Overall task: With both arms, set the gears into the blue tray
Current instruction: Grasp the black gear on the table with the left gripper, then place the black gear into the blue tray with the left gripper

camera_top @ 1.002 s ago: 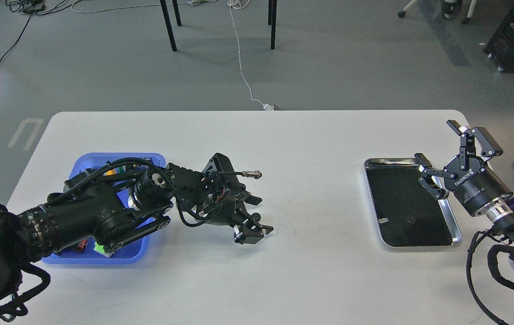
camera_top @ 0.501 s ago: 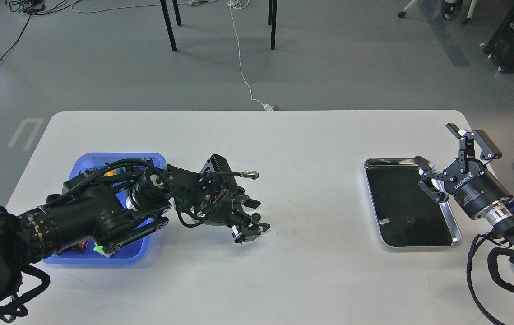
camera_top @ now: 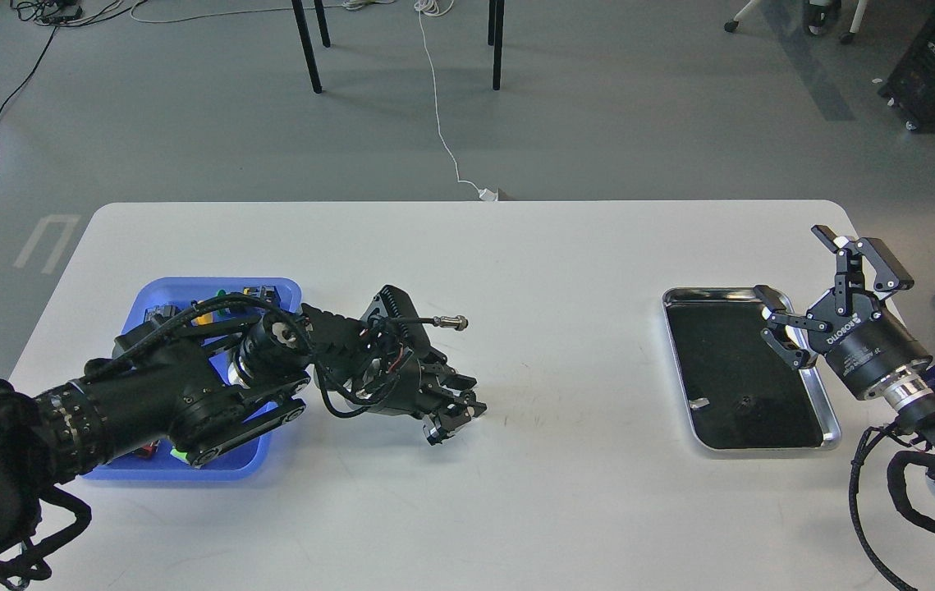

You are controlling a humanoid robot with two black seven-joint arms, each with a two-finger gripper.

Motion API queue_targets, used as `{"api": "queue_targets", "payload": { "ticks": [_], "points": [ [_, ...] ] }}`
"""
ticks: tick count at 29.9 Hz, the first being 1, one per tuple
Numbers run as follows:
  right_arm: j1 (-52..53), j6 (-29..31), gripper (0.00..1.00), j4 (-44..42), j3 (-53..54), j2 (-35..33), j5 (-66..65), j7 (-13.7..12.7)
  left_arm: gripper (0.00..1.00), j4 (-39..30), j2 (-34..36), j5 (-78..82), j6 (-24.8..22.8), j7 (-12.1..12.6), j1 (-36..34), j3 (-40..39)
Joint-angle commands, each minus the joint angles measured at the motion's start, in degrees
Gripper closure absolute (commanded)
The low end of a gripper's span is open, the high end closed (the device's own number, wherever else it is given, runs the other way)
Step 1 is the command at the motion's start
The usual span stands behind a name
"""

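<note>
The blue tray holds coloured switches; the silver tray holds a gear; the right gripper is spread, the left gripper unclear

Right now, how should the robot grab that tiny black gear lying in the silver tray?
Pinch the gear across its toothed outer edge, coming straight down from above. It seems to lie flat on the black floor of the silver tray, so only its rim offers opposite sides. The open right gripper is nearest.

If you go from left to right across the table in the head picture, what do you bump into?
Blue tray → left gripper → silver tray → right gripper.
</note>
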Motion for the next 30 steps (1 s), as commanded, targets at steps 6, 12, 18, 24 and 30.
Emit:
{"api": "queue_targets", "payload": {
  "ticks": [6, 12, 18, 24, 30],
  "points": [
    [-0.2, 0.0, 0.01, 0.0, 0.1, 0.0, 0.0, 0.0, 0.82, 0.2, 0.4, 0.0, 0.2, 0.0, -0.2, -0.2],
    [-0.3, -0.1, 0.01, 0.1, 0.2, 0.0, 0.0, 0.0, 0.83, -0.6, 1.5, 0.0, 0.5, 0.0, -0.6, -0.9],
    [-0.3, -0.1, 0.01, 0.1, 0.5, 0.0, 0.0, 0.0, 0.83, -9.9, 11.1, 0.0, 0.2, 0.0, -1.8, -5.8],
    [-0.3, -0.1, 0.01, 0.1, 0.3, 0.1, 0.0, 0.0, 0.82, -15.6, 26.8, 0.0, 0.6, 0.0, -2.4, -6.3],
    [-0.3, -0.1, 0.01, 0.0, 0.2, 0.6, 0.0, 0.0, 0.81, -14.0, 35.3, 0.0, 0.4, 0.0, 3.2, -6.5]
  ]
}}
